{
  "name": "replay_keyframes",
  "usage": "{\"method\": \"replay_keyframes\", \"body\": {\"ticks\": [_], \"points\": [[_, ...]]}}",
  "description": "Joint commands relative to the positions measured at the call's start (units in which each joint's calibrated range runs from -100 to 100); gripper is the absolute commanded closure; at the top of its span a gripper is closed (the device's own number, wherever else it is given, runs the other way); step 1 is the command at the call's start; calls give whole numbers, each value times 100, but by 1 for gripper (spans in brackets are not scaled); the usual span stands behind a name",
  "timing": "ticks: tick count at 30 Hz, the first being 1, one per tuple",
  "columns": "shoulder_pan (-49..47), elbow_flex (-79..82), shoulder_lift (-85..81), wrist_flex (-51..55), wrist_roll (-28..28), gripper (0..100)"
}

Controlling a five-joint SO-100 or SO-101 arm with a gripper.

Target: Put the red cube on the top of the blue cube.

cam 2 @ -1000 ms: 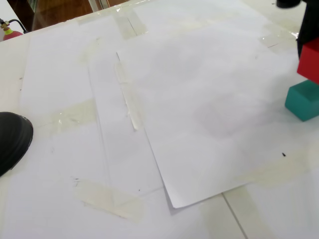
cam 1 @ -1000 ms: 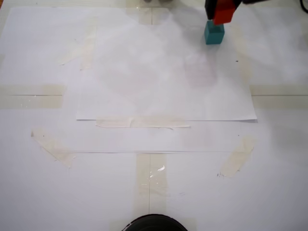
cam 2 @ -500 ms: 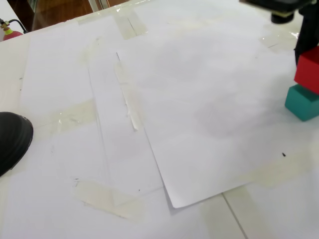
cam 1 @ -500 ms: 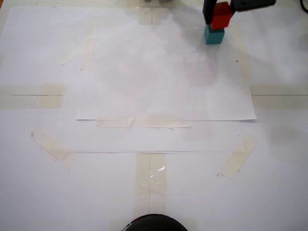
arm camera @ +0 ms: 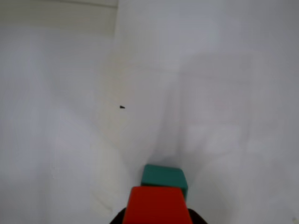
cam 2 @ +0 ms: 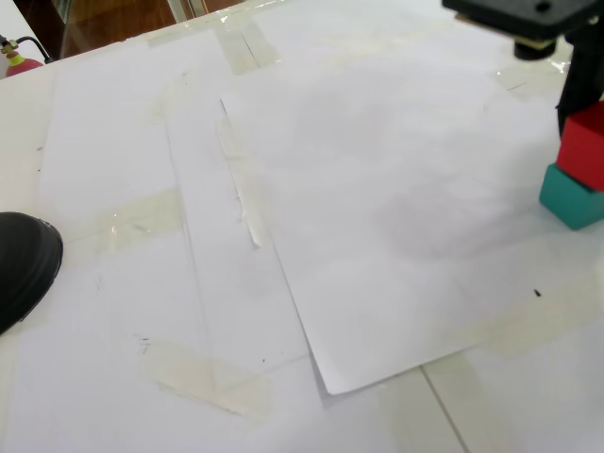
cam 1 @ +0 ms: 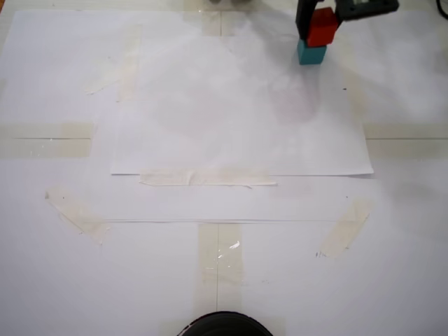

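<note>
The red cube (cam 1: 323, 28) is held in my gripper (cam 1: 316, 25), whose black fingers (cam 1: 302, 19) are shut on its sides. It sits directly over the blue cube (cam 1: 311, 54), a teal block at the far right of the white paper. In another fixed view the red cube (cam 2: 585, 143) appears to touch the top of the blue cube (cam 2: 572, 202), shifted slightly to the right of it. The wrist view has the red cube (arm camera: 157, 205) at the bottom edge, with the blue cube (arm camera: 164, 177) partly showing beyond it.
White paper sheets (cam 1: 238, 105) are fixed to the table with beige tape strips (cam 1: 207, 178). A black rounded object (cam 1: 222, 325) lies at the near edge, also visible in another fixed view as the black object (cam 2: 24, 264). The table edge (cam 2: 104, 38) runs along the upper left.
The gripper has lowered with the red cube, from hovering above the blue cube down onto its top. More of the black arm has come into view.
</note>
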Motion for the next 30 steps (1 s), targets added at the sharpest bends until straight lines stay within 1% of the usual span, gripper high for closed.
{"method": "replay_keyframes", "body": {"ticks": [1,11,19,24,25,26,30], "points": [[-49,28,-110,-99,-49,89],[-27,64,-239,-99,-63,81],[-102,46,-308,-246,-234,73],[-110,0,-462,-400,-225,66],[-110,10,-531,-523,-132,62],[-118,10,-574,-604,-98,60],[-171,10,-625,-930,-161,56]]}}
